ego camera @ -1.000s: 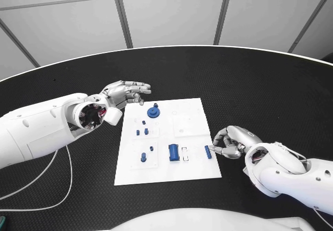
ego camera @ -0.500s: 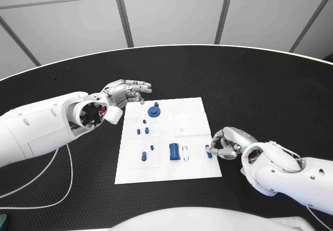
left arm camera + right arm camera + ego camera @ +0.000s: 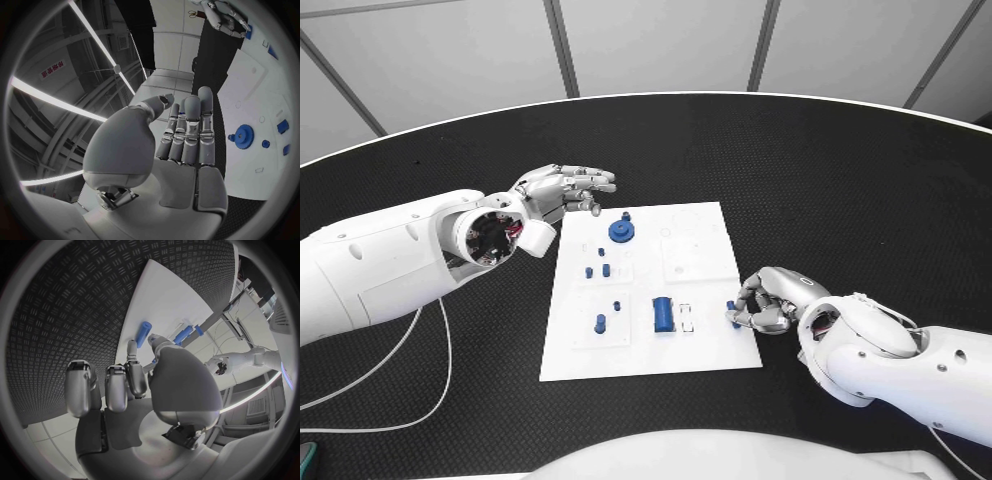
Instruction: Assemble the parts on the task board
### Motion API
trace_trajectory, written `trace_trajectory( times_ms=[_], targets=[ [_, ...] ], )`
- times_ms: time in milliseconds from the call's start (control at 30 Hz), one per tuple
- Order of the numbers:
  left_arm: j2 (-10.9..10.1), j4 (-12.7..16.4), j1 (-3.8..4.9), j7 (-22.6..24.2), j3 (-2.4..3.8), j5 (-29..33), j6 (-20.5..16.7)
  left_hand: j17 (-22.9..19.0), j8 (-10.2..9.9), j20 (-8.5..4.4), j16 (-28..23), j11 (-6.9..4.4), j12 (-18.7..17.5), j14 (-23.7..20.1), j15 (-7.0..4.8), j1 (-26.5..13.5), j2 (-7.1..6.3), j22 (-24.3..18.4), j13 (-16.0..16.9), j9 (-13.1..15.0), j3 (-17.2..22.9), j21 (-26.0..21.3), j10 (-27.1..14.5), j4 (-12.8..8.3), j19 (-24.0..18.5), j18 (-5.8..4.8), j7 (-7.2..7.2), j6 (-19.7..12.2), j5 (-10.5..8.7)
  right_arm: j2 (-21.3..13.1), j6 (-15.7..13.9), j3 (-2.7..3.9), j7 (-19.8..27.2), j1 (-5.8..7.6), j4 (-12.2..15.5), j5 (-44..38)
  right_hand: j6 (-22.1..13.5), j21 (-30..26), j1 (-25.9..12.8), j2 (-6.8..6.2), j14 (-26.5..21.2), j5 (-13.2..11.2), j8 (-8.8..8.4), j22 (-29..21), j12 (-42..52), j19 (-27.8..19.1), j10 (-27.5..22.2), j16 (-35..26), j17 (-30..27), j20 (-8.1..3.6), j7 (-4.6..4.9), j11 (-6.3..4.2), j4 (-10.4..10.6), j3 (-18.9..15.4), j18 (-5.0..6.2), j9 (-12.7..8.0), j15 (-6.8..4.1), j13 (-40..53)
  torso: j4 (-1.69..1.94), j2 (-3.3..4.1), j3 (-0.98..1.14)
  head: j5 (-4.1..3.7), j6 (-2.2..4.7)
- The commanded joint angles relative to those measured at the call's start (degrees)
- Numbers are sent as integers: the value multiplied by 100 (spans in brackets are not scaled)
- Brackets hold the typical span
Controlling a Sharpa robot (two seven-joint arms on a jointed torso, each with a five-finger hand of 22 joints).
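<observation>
Head view: the white task board (image 3: pixel 697 345) lies in the middle of the frame on the black table (image 3: pixel 877 180). The right hand (image 3: pixel 769 300), at the lower right, curls its fingers around a small blue peg (image 3: pixel 731 312) at the board's right edge. I cannot tell if it really grips the peg or just touches it. The left hand (image 3: pixel 564 190), at the upper left, holds nothing and its fingers are close together. A blue gear (image 3: pixel 620 233) sits near the top of the board and a blue block (image 3: pixel 662 314) lies lower down. The peg looks light, hard and smooth, so it could slip; pinching it at its middle seems best. The table top is bumpy. Grey wall panels stand behind.
</observation>
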Motion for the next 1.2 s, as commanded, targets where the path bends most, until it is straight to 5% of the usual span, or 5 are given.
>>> trace_trajectory(
  times_ms=[33, 200, 267, 633, 1200],
  targets=[
    [-5, 5, 0, -1, 0, 0, -3, -8, 21, 15, 33, 12, 24, -48, -6, -18, 35, -6, 8, -5, 1, -24, -36, 35, -4, 95, -8, -41, 1, 10, 60, -3, -4, -4, -17, 0, 46, -25, 99, -8, 571, 3, 33, 1356, -23, 490, 100, -18, 1321, 0, -5, -8, -44, 3, 28, 17, -8, 840, -4, 4, 1, 3, -11],
    [-16, 15, 0, -2, 0, 0, -9, -8, 21, 15, 33, 12, 24, -48, -6, -18, 35, -6, 8, -5, 1, -24, -36, 35, -4, 95, -8, -41, 1, 33, 193, -10, -22, -13, -45, -136, 34, -32, 334, -59, 570, -117, 29, 1354, -35, 489, 91, -21, 1318, -9, -6, -11, -99, 45, 28, 61, -14, 836, -4, 2, -2, 8, -21],
    [-18, 17, 0, -3, 0, 0, -9, -8, 21, 15, 33, 12, 24, -48, -6, -18, 35, -6, 8, -5, 1, -24, -36, 35, -4, 95, -8, -41, 1, 41, 239, -12, -32, -17, -58, -204, 33, -24, 486, -46, 570, -398, 18, 1357, -36, 491, 89, -22, 1318, -11, -7, -12, -103, 120, 26, 89, -14, 838, -2, 1, -1, 8, -28],
    [-20, 13, 1, -6, 0, 1, -6, -8, 21, 15, 33, 12, 24, -48, -6, -18, 35, -6, 8, -5, 1, -24, -36, 35, -4, 95, -8, -41, 1, 110, 387, -16, -66, -47, -97, -574, 60, -22, 968, -112, 572, -491, -26, 1359, -54, 493, 71, -17, 1329, -17, -13, -21, -297, 436, 25, 125, -21, 836, -11, -9, 0, 4, -30],
    [17, -27, 0, -2, 0, 0, -4, -8, 21, 15, 33, 12, 24, -48, -6, -18, 35, -6, 8, -5, 1, -24, -36, 35, -4, 95, -8, -41, 1, -77, 3, 4, -119, -47, 396, -71, 190, 48, 1037, -35, 582, 58, 52, 1380, -8, 511, 109, 7, 1371, -81, -113, -104, -453, 1227, 12, 281, -92, 864, -4, -10, -11, -28, 8]
  ],
)
